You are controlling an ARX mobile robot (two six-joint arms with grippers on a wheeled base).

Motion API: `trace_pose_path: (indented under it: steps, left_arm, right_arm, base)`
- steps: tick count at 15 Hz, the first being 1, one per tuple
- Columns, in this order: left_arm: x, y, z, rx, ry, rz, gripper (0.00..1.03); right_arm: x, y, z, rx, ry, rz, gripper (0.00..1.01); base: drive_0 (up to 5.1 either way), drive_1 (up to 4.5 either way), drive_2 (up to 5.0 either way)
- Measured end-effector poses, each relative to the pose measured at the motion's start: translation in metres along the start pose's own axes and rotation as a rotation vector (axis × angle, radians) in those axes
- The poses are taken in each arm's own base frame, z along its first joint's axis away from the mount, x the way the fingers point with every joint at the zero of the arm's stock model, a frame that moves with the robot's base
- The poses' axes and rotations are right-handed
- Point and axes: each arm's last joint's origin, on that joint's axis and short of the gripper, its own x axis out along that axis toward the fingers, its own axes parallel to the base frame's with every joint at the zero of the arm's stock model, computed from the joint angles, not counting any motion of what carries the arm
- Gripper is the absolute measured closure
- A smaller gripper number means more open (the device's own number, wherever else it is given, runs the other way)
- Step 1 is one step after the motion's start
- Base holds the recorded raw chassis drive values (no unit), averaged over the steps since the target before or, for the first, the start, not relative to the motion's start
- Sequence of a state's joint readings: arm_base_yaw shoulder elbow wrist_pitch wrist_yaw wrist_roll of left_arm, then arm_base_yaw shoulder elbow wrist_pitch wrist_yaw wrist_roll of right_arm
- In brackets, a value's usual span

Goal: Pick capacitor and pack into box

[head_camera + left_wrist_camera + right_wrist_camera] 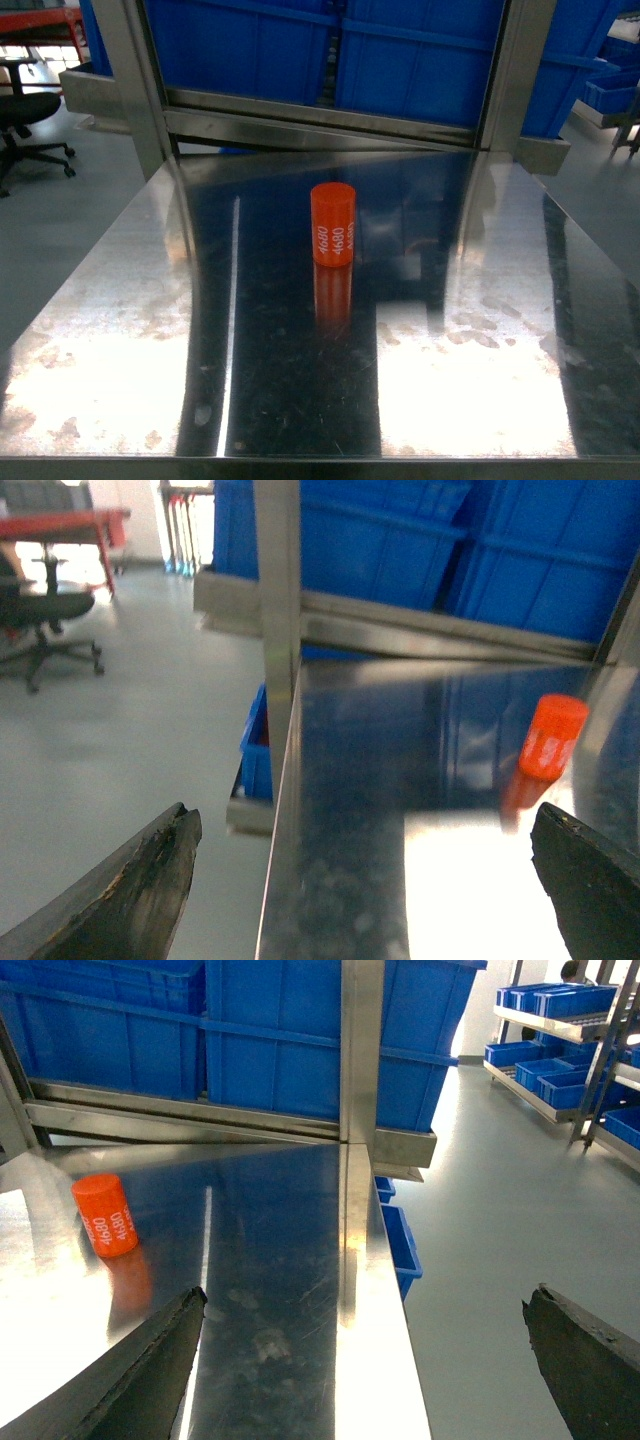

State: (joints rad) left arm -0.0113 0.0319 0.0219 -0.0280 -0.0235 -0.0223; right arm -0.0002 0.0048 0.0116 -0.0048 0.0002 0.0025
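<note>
Leftmost, the left gripper (365, 880) gapes wide and empty over the shiny steel table (480, 390) edge. Centrally an orange cylindrical capacitor (333, 224) printed "4680" stands upright, untouched. Big blue plastic bins (420, 60) sit behind, contents unseen. The right gripper (365, 1355) hangs equally wide, empty.

You are looking at a warehouse or factory storeroom: a steel table (150, 330) stands on a grey floor (500, 1260), big blue bins (420, 60) fill metal racks (545, 1025), and an office chair (45, 610) sits by a red bench (70, 525).
</note>
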Motion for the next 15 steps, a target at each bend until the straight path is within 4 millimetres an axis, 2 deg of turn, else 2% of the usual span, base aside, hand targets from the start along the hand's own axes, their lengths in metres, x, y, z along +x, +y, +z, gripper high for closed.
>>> trace_pose_path:
  steps: [6, 7, 9, 10, 11, 12, 14, 15]
  left_arm:
    - [0.02, -0.005, 0.01, -0.03, 0.012, 0.01, 0.05]
    - [0.032, -0.007, 0.018, -0.041, 0.003, 0.0, 0.05]
    - [0.092, -0.024, 0.053, -0.06, -0.1, -0.044, 0.05]
    - [0.135, -0.041, 0.061, -0.073, -0.123, -0.089, 0.05]
    - [0.162, -0.053, 0.057, -0.079, -0.091, -0.122, 0.05]
    - [0.191, -0.069, 0.044, -0.081, -0.024, -0.153, 0.05]
    - [0.251, -0.113, 0.013, -0.074, 0.092, -0.219, 0.05]
    - [0.264, -0.126, 0.009, -0.073, 0.098, -0.238, 0.05]
  right_arm:
    - [0.0, 0.0, 0.0, 0.0, 0.0, 0.0, 0.03]
    - [0.0, 0.0, 0.0, 0.0, 0.0, 0.0, 0.03]
    - [0.0, 0.0, 0.0, 0.0, 0.0, 0.0, 0.03]
    - [0.0, 0.0, 0.0, 0.0, 0.0, 0.0, 0.03]
    - [0.0, 0.0, 0.0, 0.0, 0.0, 0.0, 0.03]
    - [0.0, 0.0, 0.0, 0.0, 0.0, 0.0, 0.03]
    - [0.0, 0.0, 0.0, 0.0, 0.0, 0.0, 0.03]
    - [0.0, 0.0, 0.0, 0.0, 0.0, 0.0, 0.03]
  base:
    - [0.0, 0.0, 0.0]
    - [0.0, 0.0, 0.0]
    - [0.0, 0.0, 0.0]
    - [0.0, 0.0, 0.0]
    - [0.0, 0.0, 0.0]
    - [0.0, 0.0, 0.0]
    - [0.0, 0.0, 0.0]
    - [0.0, 0.0, 0.0]
